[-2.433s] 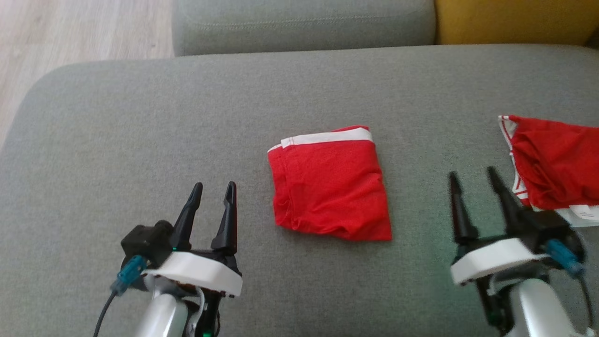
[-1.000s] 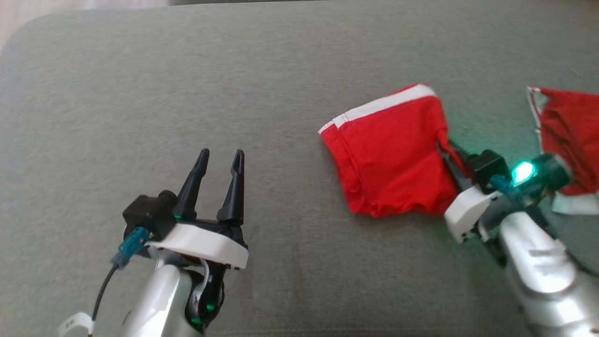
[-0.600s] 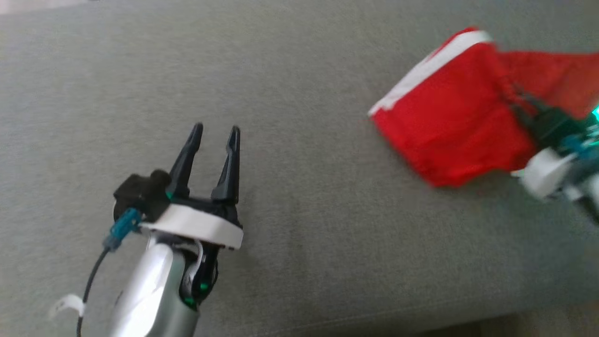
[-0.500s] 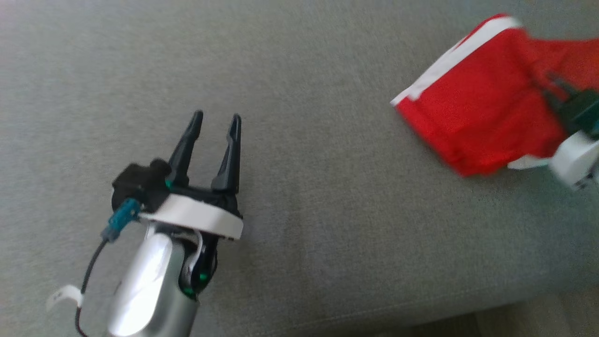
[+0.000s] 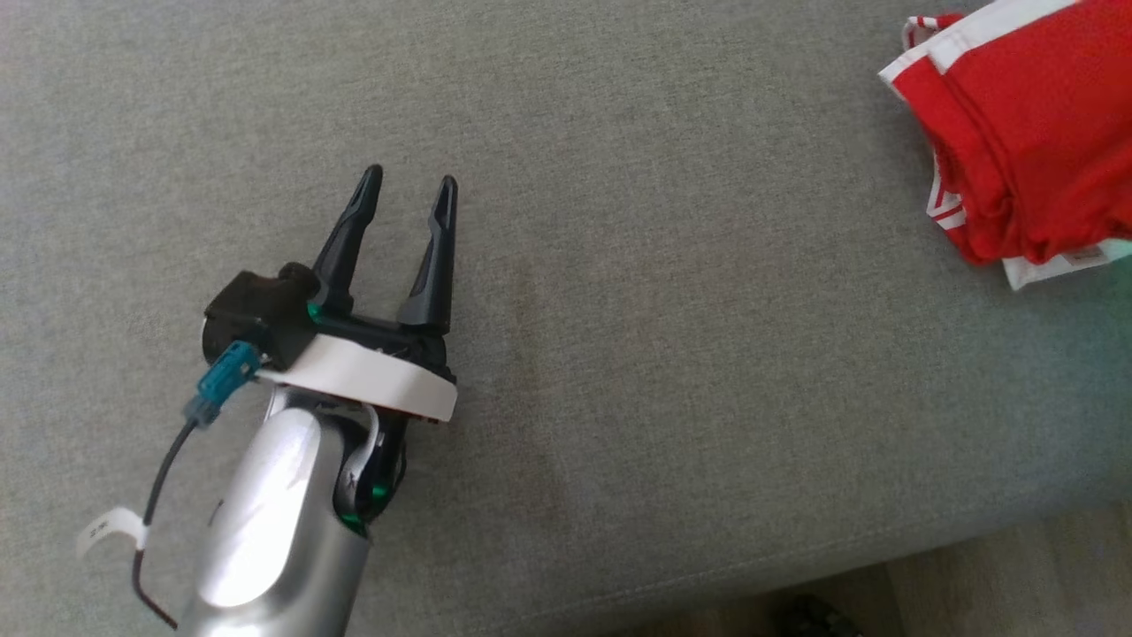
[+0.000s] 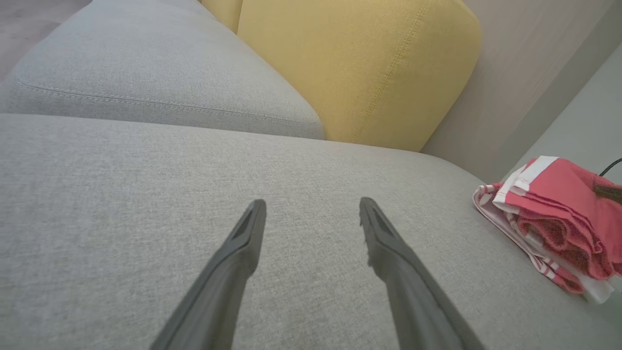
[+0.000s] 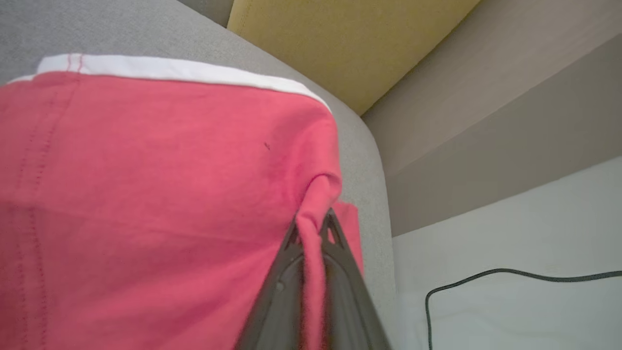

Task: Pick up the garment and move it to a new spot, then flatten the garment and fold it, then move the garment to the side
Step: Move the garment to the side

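- Find the garment [image 5: 1044, 106] at the upper right corner of the head view. It is red and folded, with a white band [image 5: 999, 31] along one edge.
- The garment lies on top of a second garment [image 5: 1044, 267], which is red with white striped trim. The second garment's edge and a small label stick out from underneath. In the left wrist view the two form a low stack at the far right end of the seat.
- Check the right gripper [image 7: 313, 228] in the right wrist view. Its two dark fingers [image 7: 282, 291] are pressed together, with a pinched fold of the garment's red fabric between them. The fold rises between the fingertips, and the rest of the cloth spreads out to the left of that view.
- Check the left gripper [image 5: 409, 179] at the lower left of the head view. Its fingers are spread wide and nothing is between them. It hangs over bare upholstery, well apart from both garments.
- Both garments rest on the grey seat cushion [image 5: 707, 310]. A strip of floor [image 5: 1017, 575] shows beyond its front edge at the lower right.
- Behind the seat, the left wrist view shows a grey back cushion [image 6: 146, 68] with a yellow cushion [image 6: 359, 63] beside it.
- In the right wrist view, a black cable [image 7: 510, 271] curves across a pale surface beyond the end of the seat.
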You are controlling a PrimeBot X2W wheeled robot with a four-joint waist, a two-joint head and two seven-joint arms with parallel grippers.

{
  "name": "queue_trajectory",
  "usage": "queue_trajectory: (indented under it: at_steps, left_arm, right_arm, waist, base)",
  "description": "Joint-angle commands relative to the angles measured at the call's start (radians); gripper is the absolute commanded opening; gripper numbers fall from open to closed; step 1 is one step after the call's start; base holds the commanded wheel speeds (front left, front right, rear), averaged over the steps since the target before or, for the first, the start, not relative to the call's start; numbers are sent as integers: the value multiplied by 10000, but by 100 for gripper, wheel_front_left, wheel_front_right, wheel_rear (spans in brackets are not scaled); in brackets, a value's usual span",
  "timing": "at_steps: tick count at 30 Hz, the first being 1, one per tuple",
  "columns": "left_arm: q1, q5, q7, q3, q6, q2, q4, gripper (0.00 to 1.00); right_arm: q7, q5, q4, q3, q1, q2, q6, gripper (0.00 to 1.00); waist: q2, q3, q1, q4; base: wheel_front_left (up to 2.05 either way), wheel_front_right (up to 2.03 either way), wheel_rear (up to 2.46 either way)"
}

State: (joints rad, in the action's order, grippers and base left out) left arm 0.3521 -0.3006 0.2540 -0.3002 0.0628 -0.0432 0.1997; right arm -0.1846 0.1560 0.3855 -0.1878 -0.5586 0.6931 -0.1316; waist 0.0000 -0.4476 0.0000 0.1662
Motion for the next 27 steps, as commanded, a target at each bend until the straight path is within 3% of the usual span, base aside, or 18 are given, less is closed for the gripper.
queue_trajectory:
  at_steps: [1,4,6,19,27]
  left_arm:
    - [175,63,78,382,69,-70,-259,100]
    - [166,85,78,468,101,-70,-229,100]
    - [165,74,78,502,116,-70,-210,100]
    - [-151,-203,78,544,-7,-70,-196,100]
    - [-571,-477,78,637,-247,-70,-366,100]
  right_arm:
    - [-39,27,-204,136,311,248,9,0]
    - [-190,216,-294,637,426,-117,9,0]
    - [-307,232,-371,981,507,-313,9,100]
    - [-524,54,-1544,1971,692,-1168,9,100]
    - [387,99,-2838,1423,673,-2922,9,100]
  waist:
    - [0,-7,0,-11]
    - [0,-16,0,-36]
    - [0,17,0,-61]
    - [0,849,0,-232]
    - [0,1998,0,-654]
  base:
    - [0,0,0]
    - [0,0,0]
    - [0,0,0]
    - [0,0,0]
    - [0,0,0]
